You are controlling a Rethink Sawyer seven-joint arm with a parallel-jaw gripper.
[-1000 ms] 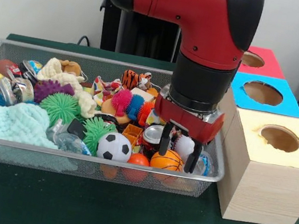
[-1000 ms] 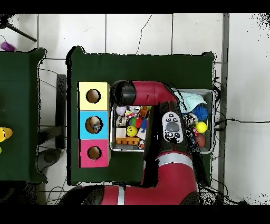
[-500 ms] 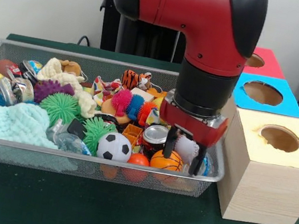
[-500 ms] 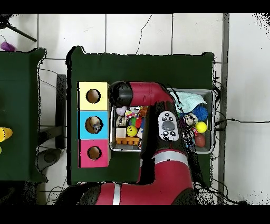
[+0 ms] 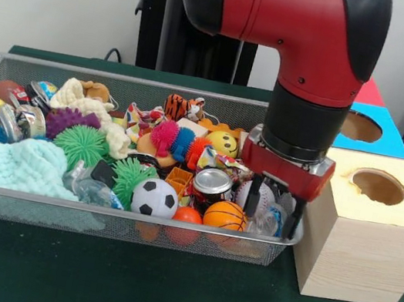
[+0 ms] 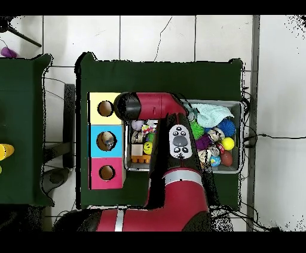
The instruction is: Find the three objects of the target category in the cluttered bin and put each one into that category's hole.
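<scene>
The silver mesh bin (image 5: 97, 211) is full of toys. My gripper (image 5: 270, 224) hangs open at the bin's right end, close to the wooden box. Its fingers (image 5: 253, 195) stand on either side of a small clear plastic bottle (image 5: 262, 226) with a bit of blue on it, which lies against the bin's right front corner. Whether the fingers touch it I cannot tell. A second clear wrinkly bottle (image 5: 87, 189) lies at the front left, beside the mint cloth. A third bottle does not show. In the overhead view the arm (image 6: 173, 140) hides the gripper and covers much of the bin (image 6: 237, 168).
Three boxes with round holes stand right of the bin: a yellow-topped wooden one (image 5: 368, 227) nearest, then blue (image 5: 371, 126), then red (image 5: 369, 90). A shiny can (image 5: 214, 183), a basketball (image 5: 225, 216) and a baseball (image 5: 264, 197) crowd the gripper.
My gripper has moved right along the bin's front, from over the can and basketball to the bin's right end by the wooden box. It has stayed open.
</scene>
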